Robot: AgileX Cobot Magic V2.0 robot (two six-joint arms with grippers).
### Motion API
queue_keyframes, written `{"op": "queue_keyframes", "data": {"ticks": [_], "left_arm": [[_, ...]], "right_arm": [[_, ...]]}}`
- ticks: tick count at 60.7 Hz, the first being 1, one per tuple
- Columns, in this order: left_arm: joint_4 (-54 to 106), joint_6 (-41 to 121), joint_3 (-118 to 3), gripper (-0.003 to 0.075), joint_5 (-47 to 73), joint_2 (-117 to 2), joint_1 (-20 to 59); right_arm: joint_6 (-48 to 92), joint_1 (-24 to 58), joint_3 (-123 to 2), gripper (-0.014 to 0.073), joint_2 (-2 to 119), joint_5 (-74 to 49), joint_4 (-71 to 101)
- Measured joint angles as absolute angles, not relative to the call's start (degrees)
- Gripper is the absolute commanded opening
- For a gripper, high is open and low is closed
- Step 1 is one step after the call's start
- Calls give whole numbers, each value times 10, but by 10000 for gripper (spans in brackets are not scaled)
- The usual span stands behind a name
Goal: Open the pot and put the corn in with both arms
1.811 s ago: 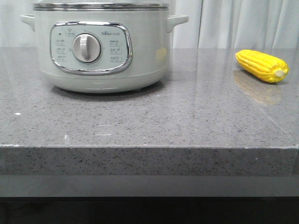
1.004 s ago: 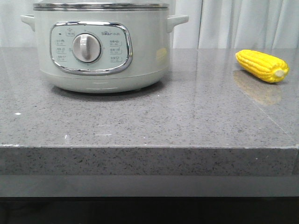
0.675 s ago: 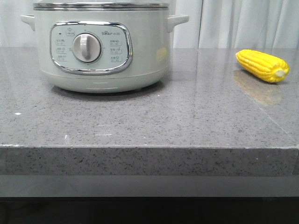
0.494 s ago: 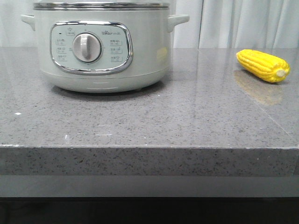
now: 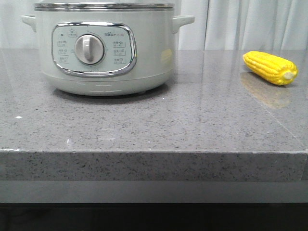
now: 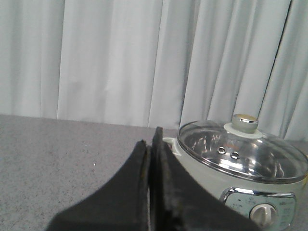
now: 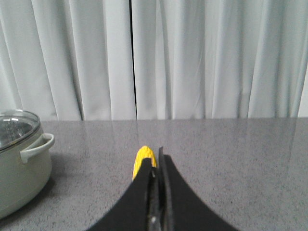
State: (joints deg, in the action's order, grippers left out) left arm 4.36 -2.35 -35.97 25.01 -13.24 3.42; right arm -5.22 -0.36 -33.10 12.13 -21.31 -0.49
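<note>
The pale mint-green pot (image 5: 103, 53) stands at the back left of the grey counter, its dial facing me. In the left wrist view the pot (image 6: 202, 178) wears a glass lid (image 6: 240, 154) with a silver knob (image 6: 244, 122). The yellow corn (image 5: 269, 68) lies at the back right, stub end toward the right. My left gripper (image 6: 150, 139) is shut and empty, well short of the pot. My right gripper (image 7: 156, 159) is shut and empty, with the corn (image 7: 143, 161) partly hidden behind its fingers. Neither gripper shows in the front view.
The grey speckled counter (image 5: 159, 125) ends in a front edge low in the front view. White curtains (image 7: 192, 57) hang behind the counter. The pot's side handle (image 7: 36, 147) shows in the right wrist view.
</note>
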Motion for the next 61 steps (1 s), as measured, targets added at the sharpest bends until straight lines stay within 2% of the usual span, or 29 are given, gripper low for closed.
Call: {"op": "queue_keyframes", "data": {"ticks": [10, 22, 45, 50, 53, 56, 61], "left_arm": [[44, -23, -428, -20, 312, -223, 34], [44, -23, -434, -20, 331, -291, 34], [47, -23, -434, -15, 332, -361, 34], [47, -23, -434, 52, 332, -370, 34], [45, -23, -434, 119, 332, -373, 34], [42, -23, -434, 254, 332, -376, 34], [35, -23, -434, 426, 331, -379, 34]], "right_arm": [[-52, -4, -396, -66, 197, -297, -5], [-52, -4, -417, -66, 277, -385, -5], [-52, -4, -417, -62, 334, -398, -5], [-52, -4, -417, -18, 334, -398, -5], [-52, -4, -417, 52, 334, -398, -5], [-52, -4, -417, 164, 334, -398, -5], [-52, -4, -417, 338, 334, -398, -5]]}}
